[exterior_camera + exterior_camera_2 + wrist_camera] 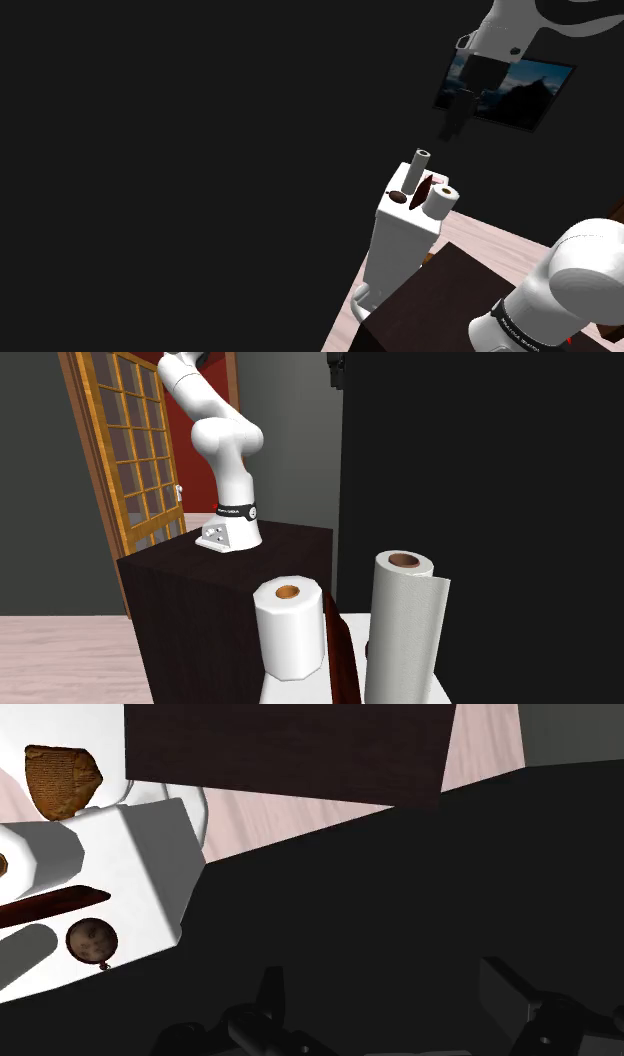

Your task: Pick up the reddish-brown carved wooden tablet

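A dark reddish-brown tablet stands on edge on a white fixture's flat top, between a tall paper roll and a short one. It also rises between the rolls as a thin tablet. From the wrist the tablet is edge-on, so its faces are hidden. An orange-brown piece with carved lines lies lower, beside the white fixture. My gripper hangs open well above the tablet and a little toward the stand. Its fingers stand apart with nothing between them.
A small brown ball rests on the white top near the tablet. The dark stand box is close beside the fixture. A framed picture hangs behind the arm, a lattice door stands past the stand, and a black area surrounds much else.
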### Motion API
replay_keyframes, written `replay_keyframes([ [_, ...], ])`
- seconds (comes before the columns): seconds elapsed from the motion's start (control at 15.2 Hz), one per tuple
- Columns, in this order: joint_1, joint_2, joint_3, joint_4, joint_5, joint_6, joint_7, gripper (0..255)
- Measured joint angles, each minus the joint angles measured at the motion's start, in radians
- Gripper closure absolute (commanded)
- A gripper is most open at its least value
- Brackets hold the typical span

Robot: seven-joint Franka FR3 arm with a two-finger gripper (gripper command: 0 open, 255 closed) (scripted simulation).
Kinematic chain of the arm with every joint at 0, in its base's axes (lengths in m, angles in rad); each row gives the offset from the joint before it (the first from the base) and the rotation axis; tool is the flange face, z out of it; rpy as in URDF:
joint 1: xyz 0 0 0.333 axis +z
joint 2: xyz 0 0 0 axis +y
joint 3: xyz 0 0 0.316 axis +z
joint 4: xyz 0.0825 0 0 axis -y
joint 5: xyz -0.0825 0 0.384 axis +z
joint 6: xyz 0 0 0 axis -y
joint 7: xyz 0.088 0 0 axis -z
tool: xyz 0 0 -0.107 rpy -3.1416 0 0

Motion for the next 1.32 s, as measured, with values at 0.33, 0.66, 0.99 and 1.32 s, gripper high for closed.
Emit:
replay_keyframes([
  [0.33,-0.036,0.052,-0.03,-0.026,0.002,0.088,0.019,0],
  [0.66,-0.091,0.144,-0.086,-0.054,0.011,0.228,0.042,0],
  [0.99,-0.14,0.248,-0.145,-0.069,0.032,0.365,0.06,0],
  [1.32,-0.181,0.363,-0.21,-0.071,0.071,0.495,0.063,0],
])
